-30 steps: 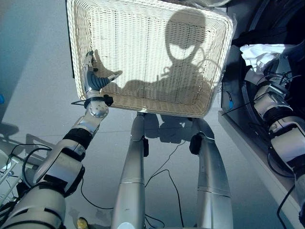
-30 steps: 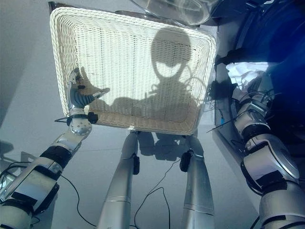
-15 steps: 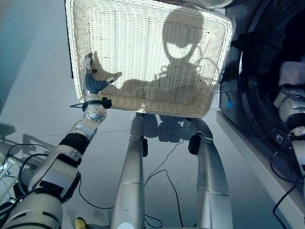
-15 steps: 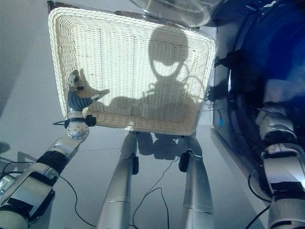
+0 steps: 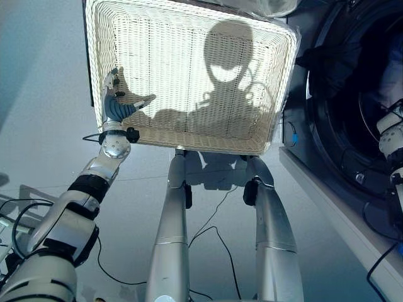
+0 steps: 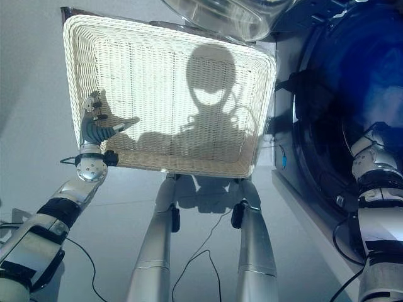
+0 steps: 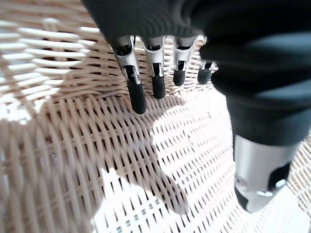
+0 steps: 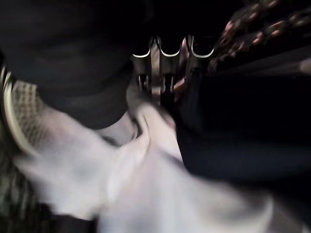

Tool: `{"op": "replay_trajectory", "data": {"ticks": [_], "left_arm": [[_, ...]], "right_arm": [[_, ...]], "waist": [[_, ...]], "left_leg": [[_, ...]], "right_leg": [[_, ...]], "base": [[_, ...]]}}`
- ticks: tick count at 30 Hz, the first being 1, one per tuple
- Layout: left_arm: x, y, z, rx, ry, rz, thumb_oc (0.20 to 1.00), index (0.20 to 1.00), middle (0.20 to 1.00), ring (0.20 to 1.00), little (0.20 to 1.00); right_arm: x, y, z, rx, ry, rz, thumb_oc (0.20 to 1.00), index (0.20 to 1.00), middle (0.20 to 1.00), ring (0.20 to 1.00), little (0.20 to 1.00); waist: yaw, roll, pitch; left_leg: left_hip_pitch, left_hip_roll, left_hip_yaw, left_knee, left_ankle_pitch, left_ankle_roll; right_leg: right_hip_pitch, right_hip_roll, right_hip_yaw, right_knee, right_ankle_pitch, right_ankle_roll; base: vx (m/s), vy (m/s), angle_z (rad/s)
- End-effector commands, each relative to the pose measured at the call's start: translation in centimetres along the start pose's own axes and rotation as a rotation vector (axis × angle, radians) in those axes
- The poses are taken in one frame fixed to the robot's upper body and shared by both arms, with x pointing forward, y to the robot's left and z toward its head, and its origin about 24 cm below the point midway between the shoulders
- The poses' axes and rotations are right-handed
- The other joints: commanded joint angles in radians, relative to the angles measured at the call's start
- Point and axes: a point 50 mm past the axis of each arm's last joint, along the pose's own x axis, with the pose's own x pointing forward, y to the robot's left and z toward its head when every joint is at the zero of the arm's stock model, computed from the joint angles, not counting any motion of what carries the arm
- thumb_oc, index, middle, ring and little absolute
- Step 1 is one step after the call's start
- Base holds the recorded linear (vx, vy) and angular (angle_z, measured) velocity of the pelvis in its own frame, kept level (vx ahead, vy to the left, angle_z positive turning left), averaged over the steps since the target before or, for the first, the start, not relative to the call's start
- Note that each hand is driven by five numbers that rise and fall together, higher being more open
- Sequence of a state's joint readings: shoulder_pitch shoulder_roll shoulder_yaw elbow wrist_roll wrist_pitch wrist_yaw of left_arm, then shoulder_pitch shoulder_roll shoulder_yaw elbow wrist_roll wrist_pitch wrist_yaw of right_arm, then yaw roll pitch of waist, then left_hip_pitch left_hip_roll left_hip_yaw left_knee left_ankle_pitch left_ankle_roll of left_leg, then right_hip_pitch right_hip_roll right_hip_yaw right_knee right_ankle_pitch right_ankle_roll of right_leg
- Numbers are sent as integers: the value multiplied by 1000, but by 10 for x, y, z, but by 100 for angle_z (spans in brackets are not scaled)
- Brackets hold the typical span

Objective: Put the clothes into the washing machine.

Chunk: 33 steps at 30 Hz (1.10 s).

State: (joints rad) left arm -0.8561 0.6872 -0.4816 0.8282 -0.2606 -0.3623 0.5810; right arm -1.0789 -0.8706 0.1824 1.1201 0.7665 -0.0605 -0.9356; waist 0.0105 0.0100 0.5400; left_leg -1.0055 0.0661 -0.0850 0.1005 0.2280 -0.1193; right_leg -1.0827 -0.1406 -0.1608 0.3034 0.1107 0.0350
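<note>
A: What has changed since a second ago?

B: The right arm has gone deeper into the washing machine (image 5: 352,119). A second ago the white cloth (image 8: 160,189) was at the door. Now the drum hides it in the head views.

A: What is closest to us?

B: The left hand (image 5: 117,108). It rests at the near left edge of the white basket (image 5: 189,25). Its fingers (image 7: 137,97) are straight and apart, and they hold nothing.

A: Is anything left in the basket?

B: No clothes that I can see. Just the woven bottom.

A: And farther away?

B: The right hand (image 8: 165,73) is inside the dark drum. The white cloth lies bunched up right by its fingers. I cannot tell if the fingers are around it or have let go.

A: So which step is this?

B: I think it is dropping the cloth in the drum.

A: What comes next?

B: Probably the hand must let go all the way, then pull straight back out. It should take care that the cloth does not snag and come out too.
</note>
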Motion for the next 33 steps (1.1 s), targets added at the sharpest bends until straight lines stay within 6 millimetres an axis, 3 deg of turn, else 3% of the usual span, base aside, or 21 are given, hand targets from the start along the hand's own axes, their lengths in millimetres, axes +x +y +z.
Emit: {"op": "replay_trajectory", "data": {"ticks": [1,6,11,19,22,27,33], "left_arm": [[13,26,-7,-7,64,104,1000,1000,1000,1000,1000],[14,19,-2,-18,52,85,1000,1000,1000,1000,1000],[13,13,0,-47,50,66,1000,1000,1000,1000,1000],[4,-1,-1,-91,53,57,1000,1000,1000,1000,1000],[-2,-4,-4,-98,58,60,1000,1000,1000,1000,1000],[-17,-16,-8,-98,58,59,1000,1000,1000,1000,1000],[-33,-27,-14,-86,66,46,1000,1000,1000,1000,1000]], "right_arm": [[35,-38,17,-250,-118,-63,1000,1000,1000,1000,1000],[29,-26,13,-402,-155,-8,1000,1000,1000,1000,1000],[19,-16,15,-431,-254,0,1000,1000,1000,1000,1000],[-23,10,22,-340,-601,-3,1000,1000,1000,1000,1000],[-36,11,14,-295,-672,11,1000,1000,1000,1000,1000],[-76,17,-13,-288,-776,150,1000,1000,1000,1000,1000],[-113,21,-51,-349,-773,478,1000,1000,1000,1000,1000]], "waist": [[-12,-26,-20],[-2,-14,-20],[-3,-10,-20],[-17,2,-20],[-24,5,-20],[-41,4,-20],[-52,1,-20]], "left_leg": [[13,-69,22,43,-82,66],[2,-71,25,49,-81,69],[-5,-69,31,51,-83,71],[-15,-69,47,59,-91,73],[-14,-68,54,62,-96,73],[-16,-68,67,70,-99,76],[-16,-66,80,86,-98,80]], "right_leg": [[52,78,26,-102,90,84],[45,71,16,-97,87,83],[39,69,13,-94,85,85],[23,70,24,-82,73,86],[21,70,29,-77,68,87],[14,71,41,-69,63,83],[10,69,49,-58,63,79]], "base": [[0,0,0],[0,0,0],[0,0,0],[-1,8,0],[0,0,0],[-6,17,-1],[-5,10,-3]]}}
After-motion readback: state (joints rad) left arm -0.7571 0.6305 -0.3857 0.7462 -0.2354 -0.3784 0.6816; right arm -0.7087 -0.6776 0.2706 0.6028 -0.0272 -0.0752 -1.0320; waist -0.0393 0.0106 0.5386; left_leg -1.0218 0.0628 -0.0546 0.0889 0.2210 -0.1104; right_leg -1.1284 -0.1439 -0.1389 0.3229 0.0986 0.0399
